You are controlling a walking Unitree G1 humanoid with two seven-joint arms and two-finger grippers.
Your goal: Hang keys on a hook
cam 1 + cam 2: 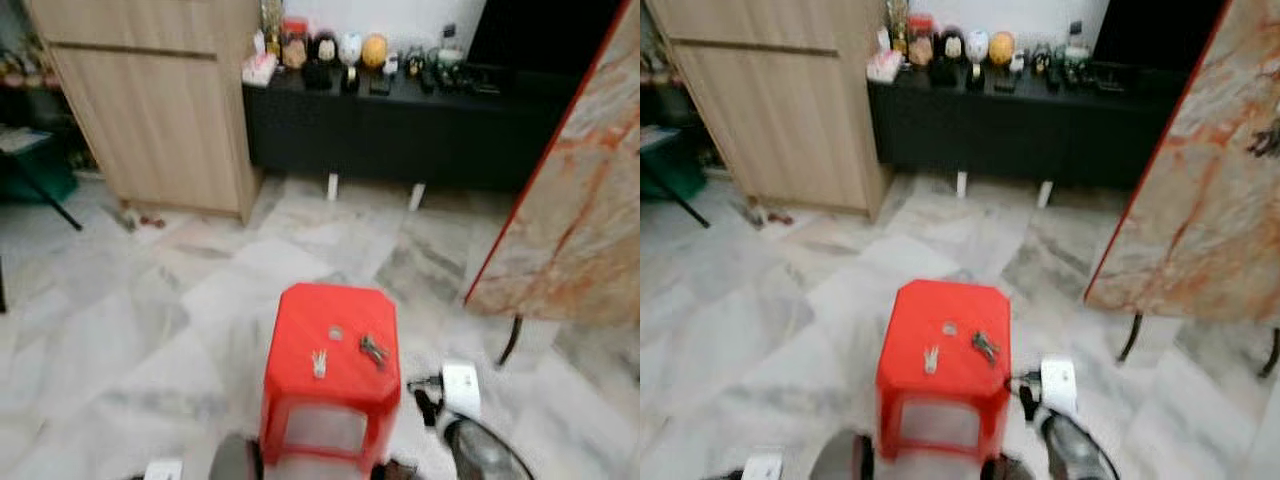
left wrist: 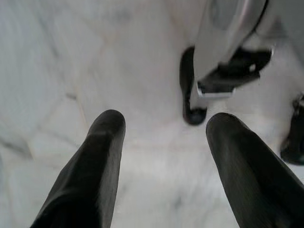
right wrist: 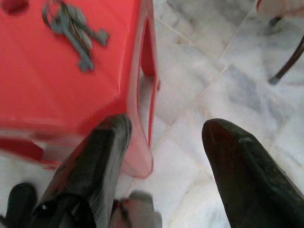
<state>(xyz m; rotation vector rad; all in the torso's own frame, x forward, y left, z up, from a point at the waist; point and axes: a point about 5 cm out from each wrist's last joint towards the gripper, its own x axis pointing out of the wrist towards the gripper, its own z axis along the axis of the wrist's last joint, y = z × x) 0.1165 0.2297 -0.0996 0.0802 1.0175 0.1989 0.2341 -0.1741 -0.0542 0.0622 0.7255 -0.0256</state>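
The bunch of keys [image 3: 71, 33] lies flat on the top of a red plastic stool [image 1: 330, 385], toward its right side, so it is easy to reach from above. Near it, on the same top, lies a small pale clip-like thing [image 1: 319, 363], and I cannot tell what it is. The right gripper [image 3: 166, 147] hangs low just beside the right edge of the stool, its fingers [image 3: 102, 156] spread apart and pinching nothing; I judge it is ready to go to the keys. The left gripper [image 2: 164, 147] points down at the marble floor [image 1: 130, 330], fingers also spread and empty. A dark hook can be made out on the marble-patterned board at the right. Behind stands a wooden cabinet [image 1: 160, 100] and a black sideboard [image 1: 400, 130] that carries small ornaments [image 1: 330, 48]
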